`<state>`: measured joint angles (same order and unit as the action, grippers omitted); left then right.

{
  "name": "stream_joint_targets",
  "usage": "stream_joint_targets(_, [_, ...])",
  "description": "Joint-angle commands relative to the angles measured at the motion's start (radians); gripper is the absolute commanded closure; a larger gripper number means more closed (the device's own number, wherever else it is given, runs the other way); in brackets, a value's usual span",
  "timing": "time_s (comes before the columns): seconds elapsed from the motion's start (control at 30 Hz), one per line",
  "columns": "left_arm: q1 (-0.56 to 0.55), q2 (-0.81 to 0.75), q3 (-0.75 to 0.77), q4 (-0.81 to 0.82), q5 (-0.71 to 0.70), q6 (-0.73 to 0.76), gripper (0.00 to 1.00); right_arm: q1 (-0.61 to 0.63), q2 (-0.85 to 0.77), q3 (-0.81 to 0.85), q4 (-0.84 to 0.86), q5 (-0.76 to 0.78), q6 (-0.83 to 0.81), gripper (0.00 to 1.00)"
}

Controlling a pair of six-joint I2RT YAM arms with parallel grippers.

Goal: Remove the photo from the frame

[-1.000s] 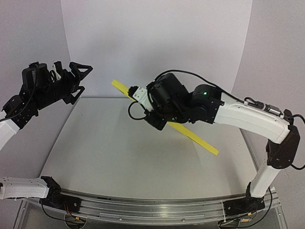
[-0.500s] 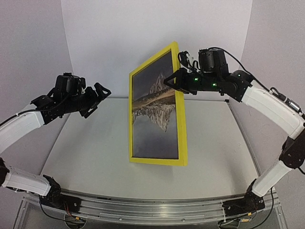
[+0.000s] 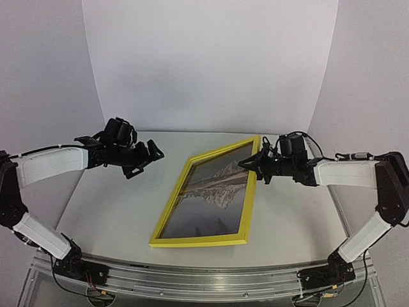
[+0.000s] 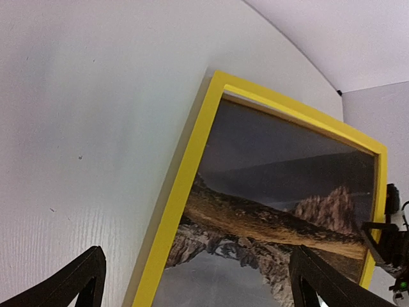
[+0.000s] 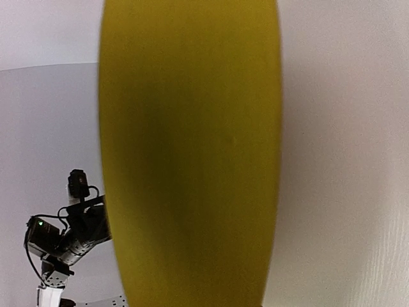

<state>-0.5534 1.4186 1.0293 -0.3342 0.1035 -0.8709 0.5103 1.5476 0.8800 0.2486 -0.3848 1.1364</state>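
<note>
Right gripper [image 3: 254, 165] is pinching the frame's [image 3: 169, 204] yellow rail, jaws nearly closed on it. Frame is tilted picture-up, right side raised off the surface [image 3: 108, 211], stretching leftward from that gripper, photo [image 3: 211, 192] seated inside. Left gripper [image 3: 146, 163] is hovering wide open and empty, just off the opposite rail. Extraction not yet started, I'd say; next calls for bracing the frame and reaching its back.

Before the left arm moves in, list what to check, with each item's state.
1. Right hand shut on the frame, at its far right edge: ok.
2. Left hand open, clear of the frame: ok.
3. Photo out of the frame: not ok, it sits inside, picture side up.
4. Frame's back reachable: not ok, it faces the table.
5. Frame flat on the table: not ok; the held corner is raised.
</note>
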Motion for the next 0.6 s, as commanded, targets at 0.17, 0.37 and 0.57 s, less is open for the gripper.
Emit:
stream_joint_targets(0.17, [0.007, 0.288, 0.008, 0.096, 0.186, 0.178, 0.01, -0.129, 0.213, -0.054, 0.260, -0.275, -0.059, 0.90])
stream_joint_targets(0.37, [0.000, 0.405, 0.046, 0.132, 0.211, 0.237, 0.05, -0.193, 0.272, -0.071, 0.255, -0.261, -0.102, 0.73])
stream_joint_targets(0.57, [-0.028, 0.493, 0.100, 0.109, 0.186, 0.259, 0.08, -0.228, 0.237, -0.069, 0.067, -0.184, -0.181, 0.50])
